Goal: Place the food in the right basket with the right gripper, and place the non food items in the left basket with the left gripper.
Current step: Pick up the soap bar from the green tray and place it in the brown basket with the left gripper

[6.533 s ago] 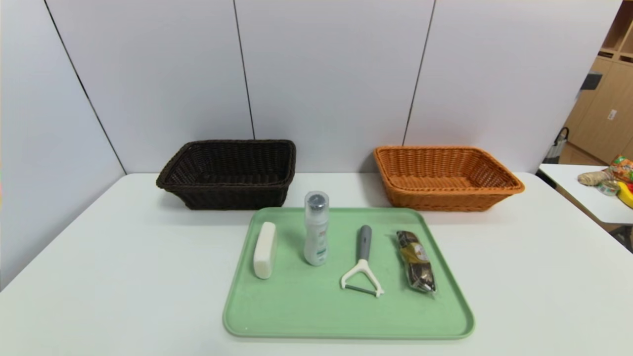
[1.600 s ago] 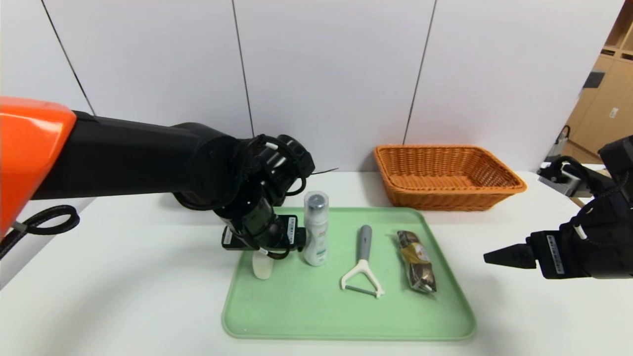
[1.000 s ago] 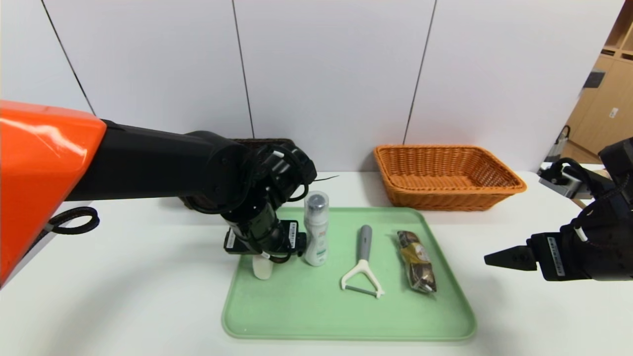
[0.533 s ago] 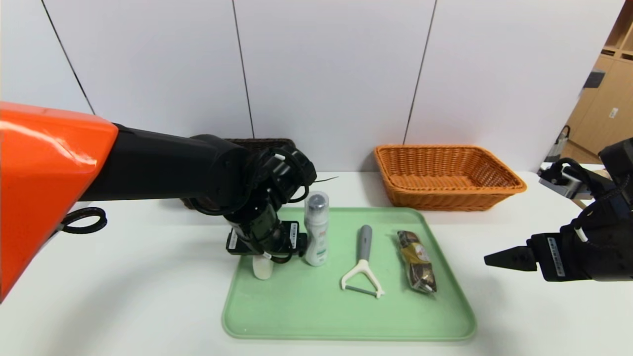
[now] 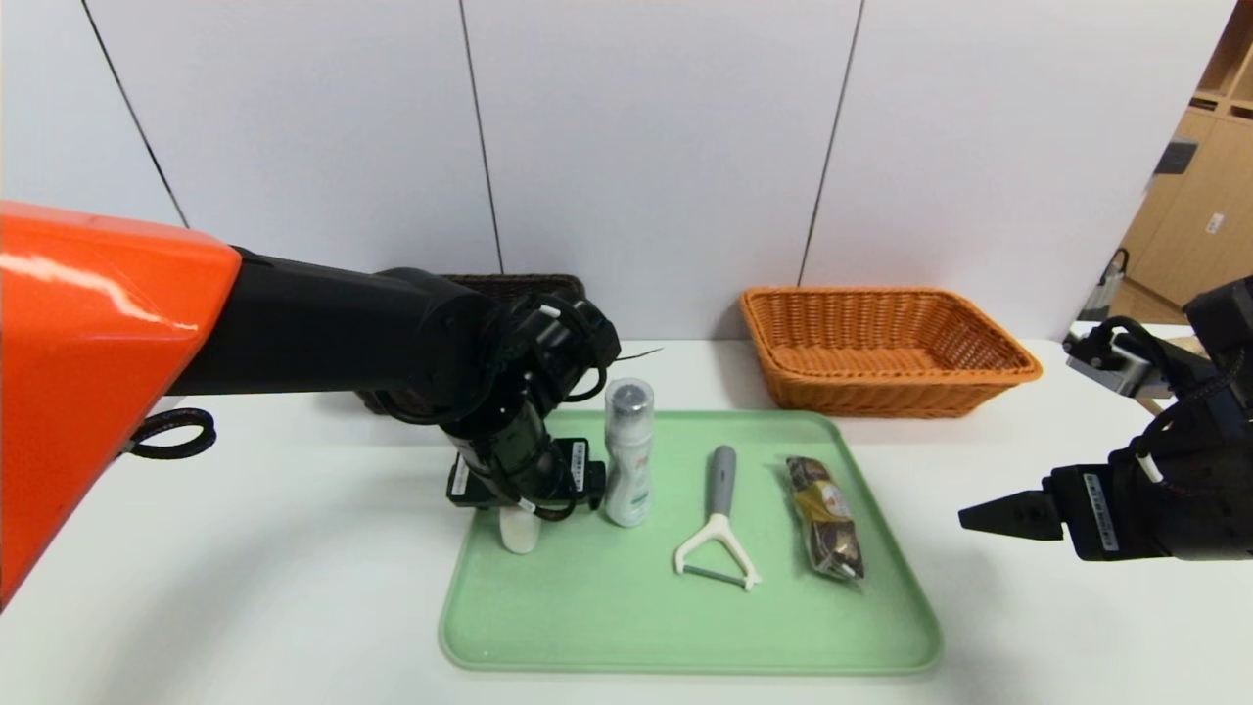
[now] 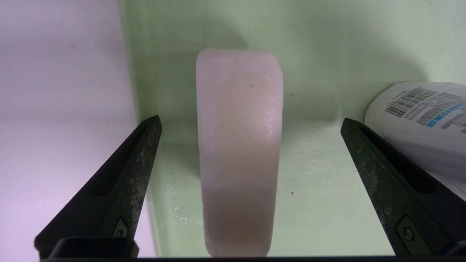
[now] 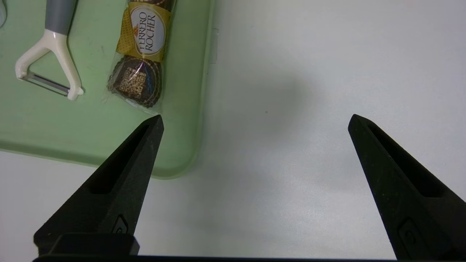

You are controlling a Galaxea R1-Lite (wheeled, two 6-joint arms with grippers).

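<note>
Right now I'm holding my left claw [image 6: 251,122] over the left side of the green tray [image 5: 685,627], its fingers spread wide on either side of a white bar [image 6: 240,153] that is lying on the tray. Neither finger is gripping the bar, and one fingertip is sitting right by the white bottle [image 5: 627,480], which is standing upright with its clear cap on. To the right of the bottle, the peeler [image 5: 721,490] is lying with its grey handle pointing toward the baskets and its white fork toward me. Beyond it, the wrapped Ferrero Rocher chocolates [image 5: 825,519] are resting near the tray's right edge. My right claw [image 7: 256,116] is waiting above the white desk [image 5: 245,587], just off the tray's right side, with its fingers wide apart and nothing between them. Behind the tray, the dark basket [image 5: 519,286] is standing on the left, mostly hidden from me by the left arm [image 5: 323,323], so I cannot tell what it is holding. The orange-brown basket [image 5: 881,397] is standing on the right, and I'm seeing nothing inside it.
</note>
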